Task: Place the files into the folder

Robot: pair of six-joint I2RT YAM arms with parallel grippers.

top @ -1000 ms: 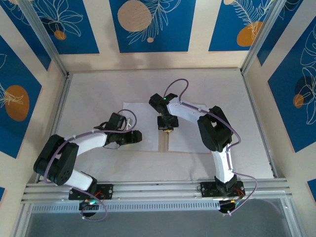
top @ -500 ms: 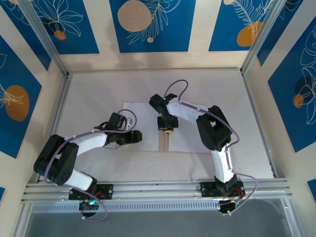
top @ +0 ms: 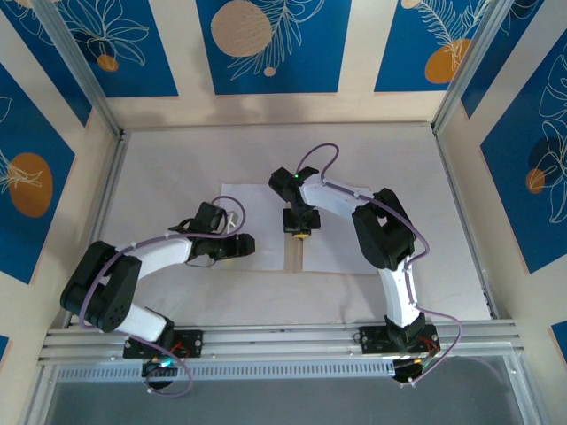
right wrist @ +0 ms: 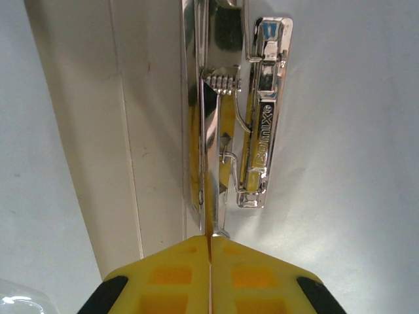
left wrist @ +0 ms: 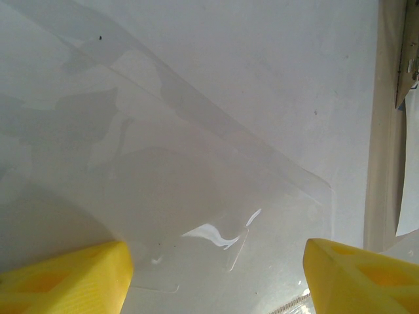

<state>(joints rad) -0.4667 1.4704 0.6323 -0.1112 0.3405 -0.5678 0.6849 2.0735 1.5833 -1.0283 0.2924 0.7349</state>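
The folder (top: pixel 295 258) is laid open at mid-frame of the top view, its tan spine exposed. One thin, limp, glossy sheet (left wrist: pixel 196 196) of the files is seen flat under the left claw (left wrist: pixel 216 278), whose fingers are held apart. It is probably best lifted at its free corner. The right claw (right wrist: pixel 209 258) is pressed together at the metal clip (right wrist: pixel 265 111). The smooth pale tabletop (top: pixel 177 159) is enclosed by blue-patterned panels (top: pixel 266 44).

Tan-spined folder (right wrist: pixel 131 131), white inside — silver clip (right wrist: pixel 262 111), yellow fingers (right wrist: pixel 255 278), blue leaf-patterned walls (top: pixel 266 44).
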